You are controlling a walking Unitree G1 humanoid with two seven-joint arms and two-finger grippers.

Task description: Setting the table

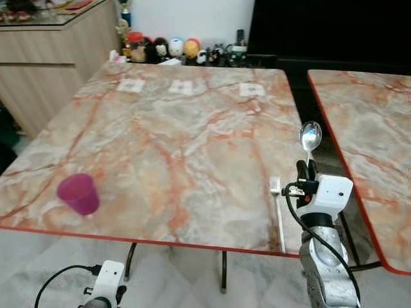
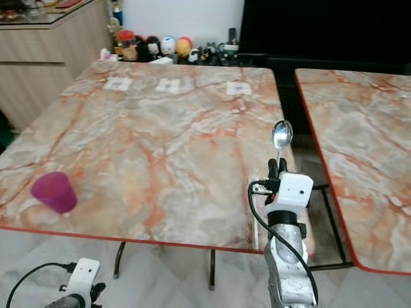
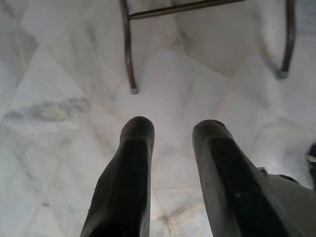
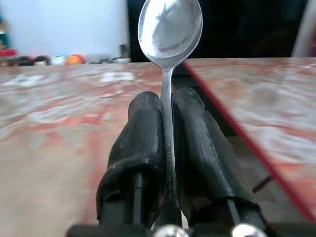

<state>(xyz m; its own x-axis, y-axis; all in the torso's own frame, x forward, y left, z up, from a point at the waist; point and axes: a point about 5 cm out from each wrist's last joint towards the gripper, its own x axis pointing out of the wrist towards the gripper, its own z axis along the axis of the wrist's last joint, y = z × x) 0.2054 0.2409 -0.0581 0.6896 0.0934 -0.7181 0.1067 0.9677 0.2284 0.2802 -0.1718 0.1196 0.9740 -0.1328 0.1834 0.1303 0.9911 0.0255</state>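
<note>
1. a spoon is pinched by its handle between the pressed-together fingers of the right gripper, bowl pointing up; the metal stem squeezed between the black pads is made plain in the right wrist view.
2. in the head views the right gripper is seen raised at the near right corner of the marble table, over the gap to a second marble table.
3. a fork is seen lying on the table just beside that gripper, along the right edge.
4. a purple cup is seen standing upright near the near left edge, well apart from the fork.
5. the left gripper is held low below the near edge; in its wrist view the fingers are spread over pale floor tiles, with the table legs beyond.
6. the middle of the table is left open between cup and fork.
</note>
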